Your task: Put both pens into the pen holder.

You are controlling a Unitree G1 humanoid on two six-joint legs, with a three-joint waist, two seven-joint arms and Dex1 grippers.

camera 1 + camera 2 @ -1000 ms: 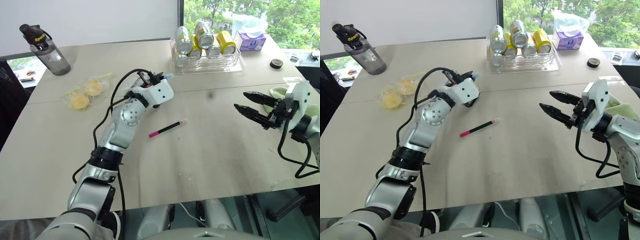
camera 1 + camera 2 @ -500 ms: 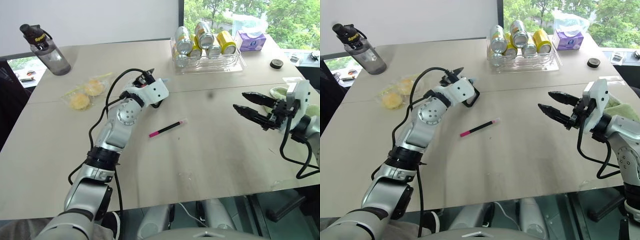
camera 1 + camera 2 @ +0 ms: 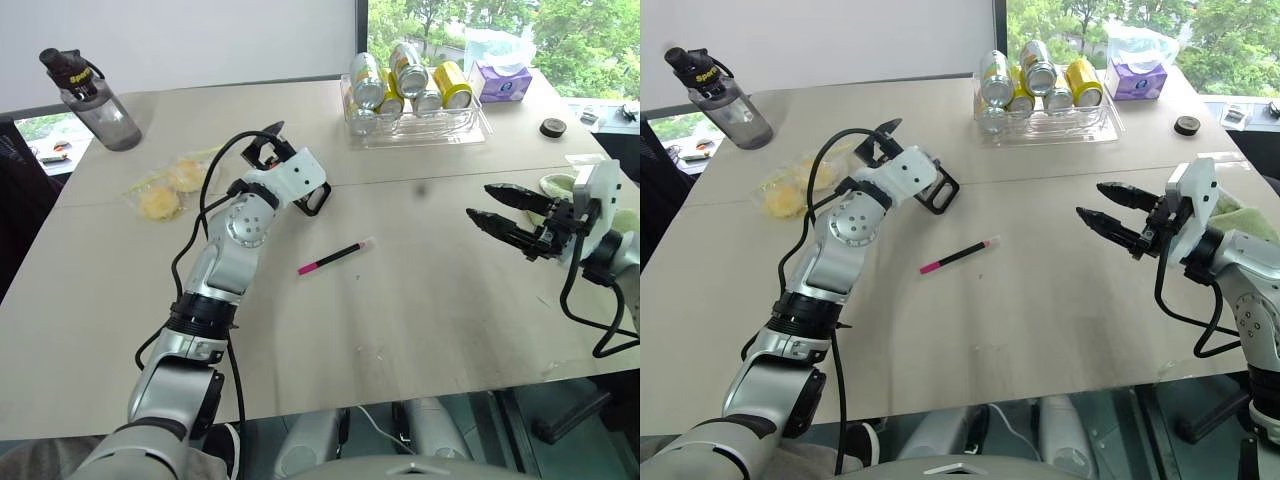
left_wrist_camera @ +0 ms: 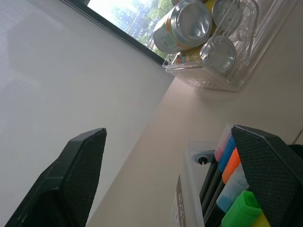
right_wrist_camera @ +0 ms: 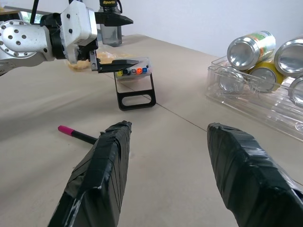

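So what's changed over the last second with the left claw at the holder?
The left claw has opened and drawn a little toward the robot's left, away from the clear plastic pen holder on its black wire frame, letting go of the light-blue-ended pen it held there. The pink-ended black pen stays on the beige table; the right claw stays open, hovering.
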